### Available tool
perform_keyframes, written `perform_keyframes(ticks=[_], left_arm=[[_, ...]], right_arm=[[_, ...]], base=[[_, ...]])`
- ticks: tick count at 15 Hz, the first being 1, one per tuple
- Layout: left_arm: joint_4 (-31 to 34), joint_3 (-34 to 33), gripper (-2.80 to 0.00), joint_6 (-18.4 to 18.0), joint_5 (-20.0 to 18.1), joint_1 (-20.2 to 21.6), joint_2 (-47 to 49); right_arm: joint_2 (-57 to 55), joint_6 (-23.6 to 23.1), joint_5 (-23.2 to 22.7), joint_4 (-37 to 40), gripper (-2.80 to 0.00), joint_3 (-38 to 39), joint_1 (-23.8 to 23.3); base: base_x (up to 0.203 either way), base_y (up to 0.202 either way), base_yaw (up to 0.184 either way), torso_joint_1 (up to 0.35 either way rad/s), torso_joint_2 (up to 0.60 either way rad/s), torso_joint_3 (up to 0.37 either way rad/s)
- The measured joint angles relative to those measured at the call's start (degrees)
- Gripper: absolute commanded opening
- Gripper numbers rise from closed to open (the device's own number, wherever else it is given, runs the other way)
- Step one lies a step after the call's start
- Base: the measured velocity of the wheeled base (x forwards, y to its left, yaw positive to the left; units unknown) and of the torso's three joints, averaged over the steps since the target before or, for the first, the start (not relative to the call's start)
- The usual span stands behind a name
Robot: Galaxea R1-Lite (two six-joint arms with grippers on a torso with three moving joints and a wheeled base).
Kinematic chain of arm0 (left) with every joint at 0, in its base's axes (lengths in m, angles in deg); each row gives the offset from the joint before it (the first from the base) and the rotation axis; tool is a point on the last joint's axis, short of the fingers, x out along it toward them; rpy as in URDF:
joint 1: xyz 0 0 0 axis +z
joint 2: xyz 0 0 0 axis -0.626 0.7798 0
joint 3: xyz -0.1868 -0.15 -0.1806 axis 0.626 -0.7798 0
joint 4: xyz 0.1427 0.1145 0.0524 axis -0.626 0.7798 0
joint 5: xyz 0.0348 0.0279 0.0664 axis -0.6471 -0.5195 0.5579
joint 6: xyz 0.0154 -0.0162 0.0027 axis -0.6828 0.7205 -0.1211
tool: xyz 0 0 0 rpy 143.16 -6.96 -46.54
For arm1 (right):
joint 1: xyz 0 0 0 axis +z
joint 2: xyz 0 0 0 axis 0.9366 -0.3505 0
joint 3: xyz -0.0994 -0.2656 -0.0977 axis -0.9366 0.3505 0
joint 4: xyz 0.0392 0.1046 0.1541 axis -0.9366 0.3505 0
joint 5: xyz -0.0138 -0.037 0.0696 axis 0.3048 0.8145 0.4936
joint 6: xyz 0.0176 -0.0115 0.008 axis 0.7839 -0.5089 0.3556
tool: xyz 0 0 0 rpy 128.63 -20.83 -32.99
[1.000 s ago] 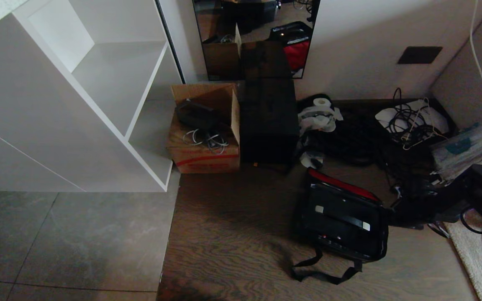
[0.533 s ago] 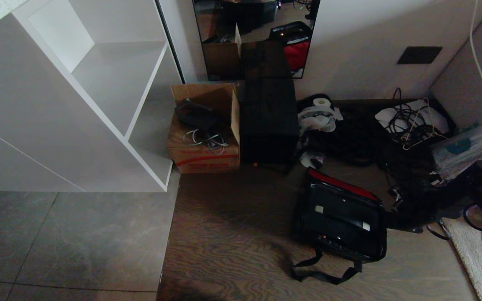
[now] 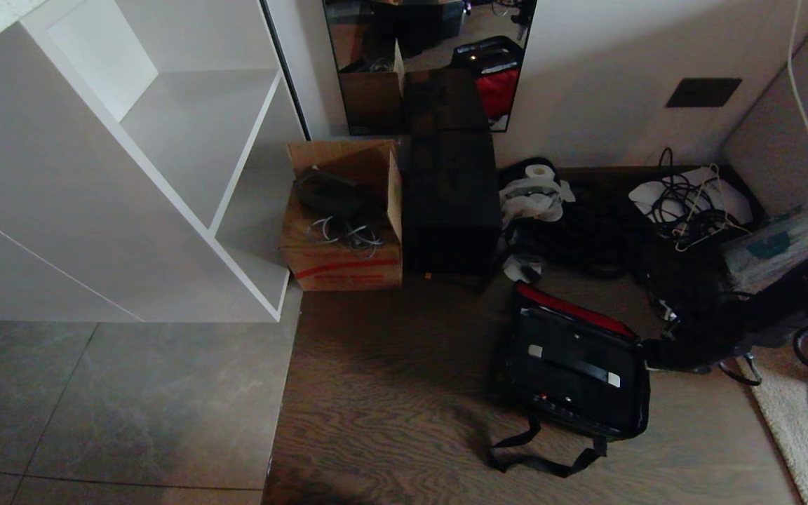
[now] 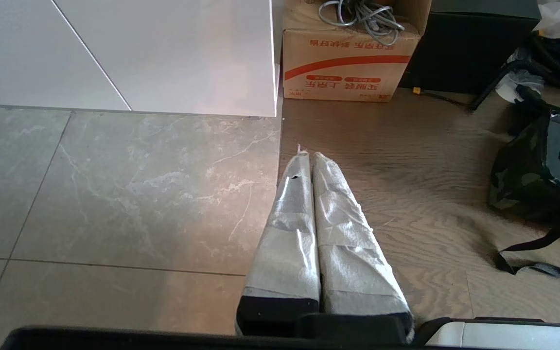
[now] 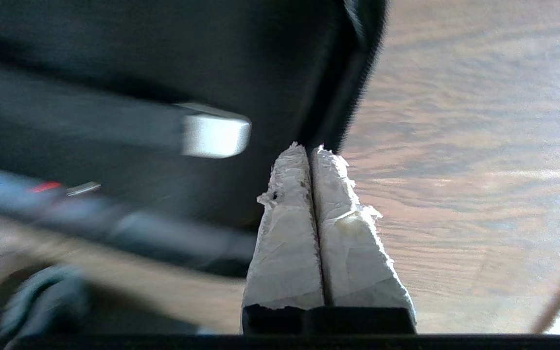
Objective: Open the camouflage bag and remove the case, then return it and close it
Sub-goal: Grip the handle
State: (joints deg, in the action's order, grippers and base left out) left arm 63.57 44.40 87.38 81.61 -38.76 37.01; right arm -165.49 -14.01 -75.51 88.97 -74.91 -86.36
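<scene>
The boxy black-sided camouflage bag [image 3: 572, 368] lies flap-open, lower right of the head view, a dark case inside. The right gripper [image 5: 311, 151], fingers pressed together and empty, hovers by its edge; closing looks left.

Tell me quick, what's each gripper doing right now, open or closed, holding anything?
Left gripper: closed, holding nothing, parked over the floor.
Right gripper: closed, holding nothing, beside the camouflage bag.

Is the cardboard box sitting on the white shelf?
No, the cardboard box sits on the floor beside the white shelf unit, with cables inside it.
</scene>
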Motion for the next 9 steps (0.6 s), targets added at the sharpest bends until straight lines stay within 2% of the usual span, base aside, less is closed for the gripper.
perform_keyframes(ticks=[2,6,9], left_arm=[[0.0,0.0,-2.8,0.0,0.0,0.0,0.0],[0.0,0.0,-2.8,0.0,0.0,0.0,0.0],[0.0,0.0,-2.8,0.0,0.0,0.0,0.0]], right_arm=[[4.6,0.0,-2.4,1.2,-2.8,3.2,0.0],[13.2,-0.8,-10.4,1.2,-2.8,11.4,0.4],[15.8,-0.7,-10.8,1.2,-2.8,13.4,0.5]], base=[[0.0,0.0,0.0,0.0,0.0,0.0],[0.0,0.0,0.0,0.0,0.0,0.0],[0.0,0.0,0.0,0.0,0.0,0.0]])
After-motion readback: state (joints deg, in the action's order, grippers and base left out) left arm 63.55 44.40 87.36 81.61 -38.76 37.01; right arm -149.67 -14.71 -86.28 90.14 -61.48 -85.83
